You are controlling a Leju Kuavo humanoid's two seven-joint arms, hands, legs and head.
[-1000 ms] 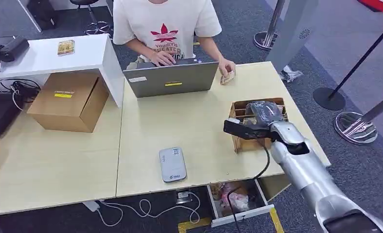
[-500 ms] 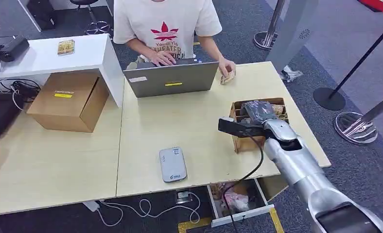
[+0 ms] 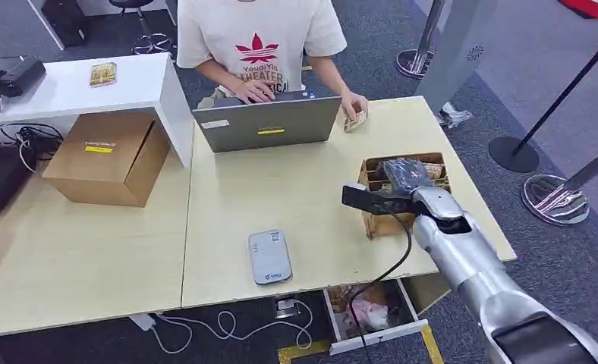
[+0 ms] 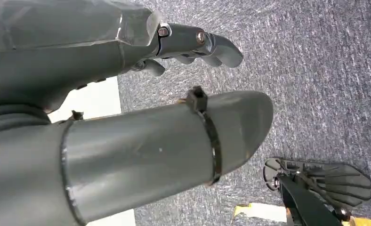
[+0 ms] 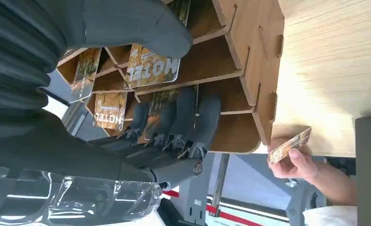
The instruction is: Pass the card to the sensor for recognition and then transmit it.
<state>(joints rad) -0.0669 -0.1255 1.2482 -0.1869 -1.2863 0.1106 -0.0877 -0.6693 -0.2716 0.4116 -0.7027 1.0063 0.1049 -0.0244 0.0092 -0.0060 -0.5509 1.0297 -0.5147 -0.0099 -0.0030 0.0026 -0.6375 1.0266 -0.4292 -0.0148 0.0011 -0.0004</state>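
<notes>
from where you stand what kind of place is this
Likely a mock hotel check-in desk: a slotted wooden card box holding cards printed HOTEL, a grey card reader, and silver queue-barrier posts.

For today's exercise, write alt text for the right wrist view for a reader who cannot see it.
The robot's right hand reaches into a wooden card box on the table, fingers and thumb either side of a hotel card. Beyond the box, a person's hand holds another card.

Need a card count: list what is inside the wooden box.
The wooden box has slots holding several hotel cards; the right hand reaches among them. It covers some slots, so no full count.
</notes>
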